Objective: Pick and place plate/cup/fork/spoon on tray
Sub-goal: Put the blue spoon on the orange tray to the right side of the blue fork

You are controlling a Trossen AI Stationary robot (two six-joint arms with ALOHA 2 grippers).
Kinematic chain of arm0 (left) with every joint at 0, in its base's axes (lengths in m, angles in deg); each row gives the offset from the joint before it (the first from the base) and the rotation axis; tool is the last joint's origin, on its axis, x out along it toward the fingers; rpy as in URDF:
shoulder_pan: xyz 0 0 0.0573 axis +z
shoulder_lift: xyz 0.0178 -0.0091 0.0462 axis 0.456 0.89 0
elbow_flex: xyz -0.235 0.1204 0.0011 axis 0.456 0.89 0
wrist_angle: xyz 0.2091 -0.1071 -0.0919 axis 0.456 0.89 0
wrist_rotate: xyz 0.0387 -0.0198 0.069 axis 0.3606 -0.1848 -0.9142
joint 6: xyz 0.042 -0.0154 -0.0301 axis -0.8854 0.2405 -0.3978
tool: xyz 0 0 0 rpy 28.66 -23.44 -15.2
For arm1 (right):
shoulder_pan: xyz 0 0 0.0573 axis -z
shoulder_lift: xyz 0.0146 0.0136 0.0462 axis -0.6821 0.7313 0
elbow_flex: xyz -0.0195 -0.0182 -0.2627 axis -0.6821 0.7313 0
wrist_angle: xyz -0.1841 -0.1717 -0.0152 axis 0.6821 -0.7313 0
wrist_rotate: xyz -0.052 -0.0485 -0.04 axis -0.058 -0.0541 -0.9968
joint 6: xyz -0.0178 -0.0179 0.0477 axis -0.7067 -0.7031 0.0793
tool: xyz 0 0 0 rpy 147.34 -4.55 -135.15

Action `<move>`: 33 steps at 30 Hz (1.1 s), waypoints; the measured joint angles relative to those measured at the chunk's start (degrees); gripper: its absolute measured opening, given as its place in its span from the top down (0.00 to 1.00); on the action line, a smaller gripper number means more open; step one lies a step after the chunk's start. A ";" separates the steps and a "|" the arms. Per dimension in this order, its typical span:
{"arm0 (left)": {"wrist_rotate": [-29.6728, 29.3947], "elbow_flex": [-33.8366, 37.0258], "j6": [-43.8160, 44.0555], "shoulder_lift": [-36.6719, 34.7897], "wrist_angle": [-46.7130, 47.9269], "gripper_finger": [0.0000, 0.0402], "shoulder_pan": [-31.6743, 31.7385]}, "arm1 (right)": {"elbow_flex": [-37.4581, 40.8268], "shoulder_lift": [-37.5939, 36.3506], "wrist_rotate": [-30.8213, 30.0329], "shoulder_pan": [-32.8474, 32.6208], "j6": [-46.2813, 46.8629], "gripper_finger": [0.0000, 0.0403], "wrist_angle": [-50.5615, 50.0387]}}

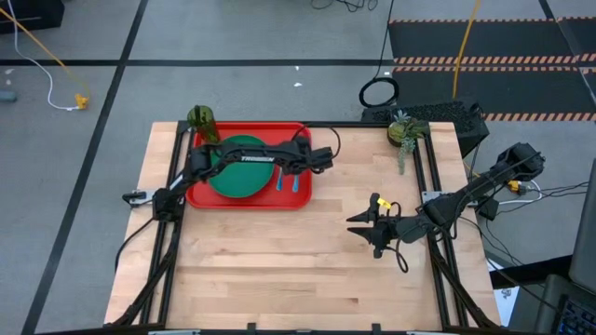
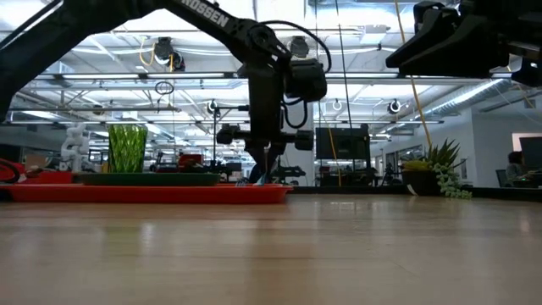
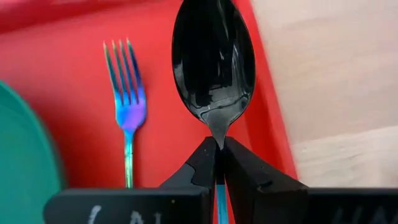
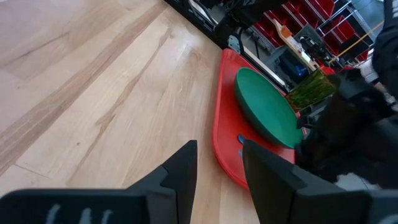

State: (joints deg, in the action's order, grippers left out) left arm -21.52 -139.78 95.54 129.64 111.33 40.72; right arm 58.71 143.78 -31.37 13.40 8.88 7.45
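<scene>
Spoon point(image 3: 212, 59) is pinched at the neck by the left gripper point(image 3: 219, 163), fingers point(image 3: 200, 167) pressed tight on the blue handle, bowl over the red tray point(image 3: 74, 74) right by its rim. Let go crooked and it could tip off onto the counter point(image 1: 279, 270). Right gripper point(image 1: 372, 223) hovers over bare counter, fingers spread, holding nothing. Count: one fork point(image 3: 126, 102), one plate point(image 1: 237, 167), one cup point(image 1: 201, 119), all on the tray.

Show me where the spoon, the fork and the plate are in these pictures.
spoon point(image 3: 212, 59), left wrist view, on the middle of its dark bowl.
fork point(image 3: 127, 93), left wrist view, on its head just below the tines.
plate point(image 1: 237, 177), high view, on the bare green surface below the arm.
</scene>
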 joint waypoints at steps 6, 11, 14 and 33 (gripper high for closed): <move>1.17 0.13 0.14 1.61 0.56 0.94 0.21 | 0.00 0.00 0.00 0.00 0.01 0.69 0.18; 0.97 0.10 1.04 1.85 0.27 0.94 0.21 | 0.00 0.00 -0.02 0.00 0.00 0.69 0.23; 0.92 0.08 1.41 2.33 0.10 0.94 0.21 | 0.00 0.00 0.00 0.00 0.00 0.69 0.17; 0.89 0.06 2.95 4.85 -0.35 0.94 0.43 | 0.00 0.00 -0.02 -0.02 0.00 0.69 0.06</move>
State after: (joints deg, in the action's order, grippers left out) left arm -20.64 -139.72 98.48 134.49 110.98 41.15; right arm 58.71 143.78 -31.39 13.38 8.88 7.50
